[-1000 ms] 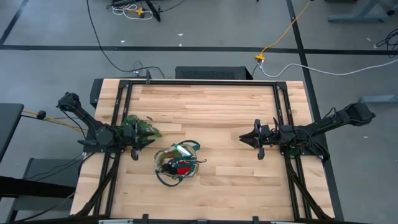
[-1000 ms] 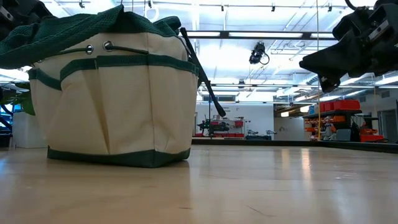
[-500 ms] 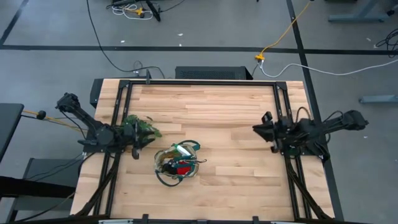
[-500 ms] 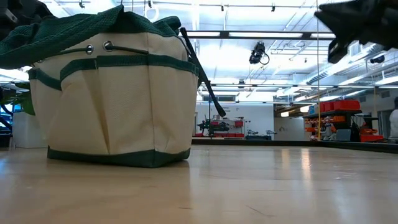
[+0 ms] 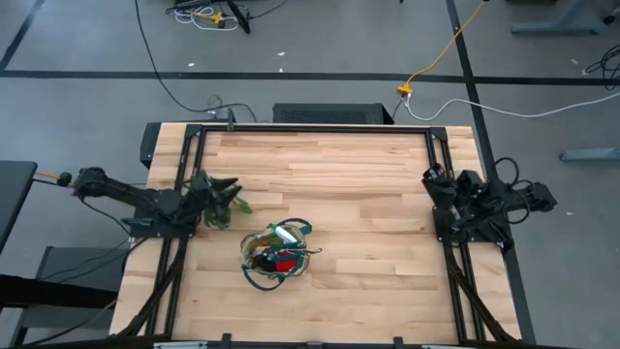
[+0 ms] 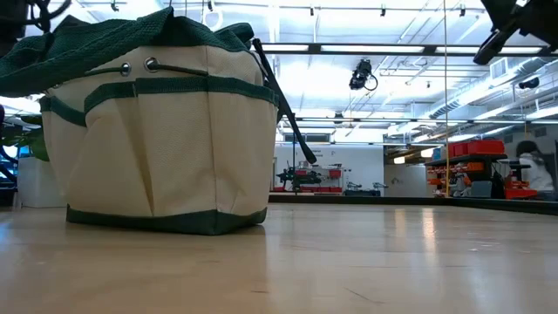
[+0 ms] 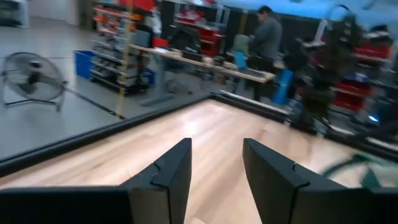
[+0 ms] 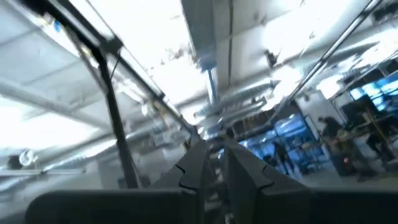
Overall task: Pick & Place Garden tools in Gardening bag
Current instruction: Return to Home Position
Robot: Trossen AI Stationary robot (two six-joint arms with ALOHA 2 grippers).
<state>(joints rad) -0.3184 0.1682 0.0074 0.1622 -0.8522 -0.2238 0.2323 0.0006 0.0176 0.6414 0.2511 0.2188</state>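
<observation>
The beige gardening bag [image 5: 276,254] with green trim stands on its base on the table's near left part, and it fills the left of the low view [image 6: 157,131]. Red gloves [image 5: 284,262] and a white-triggered spray bottle [image 5: 287,234] show inside it. A dark handle [image 6: 283,105] sticks out of its top. My left gripper [image 5: 209,190] is at the left edge, beside a leafy green sprig [image 5: 231,204]. It is open [image 7: 214,168] with nothing between its fingers. My right gripper [image 5: 429,177] is pulled back at the right edge, tipped upward and shut [image 8: 214,155].
Black frame rails [image 5: 441,194] run along the table's left, right and far edges. Bare wood [image 5: 339,184] spans the middle and far part of the table. Beyond the table, people stand among workshop benches [image 7: 267,37].
My right gripper has drawn back toward the table's right edge, risen and tipped upward, and it now looks at the ceiling. My left gripper has swung toward the far edge, turning at the sprig. The bag has kept still.
</observation>
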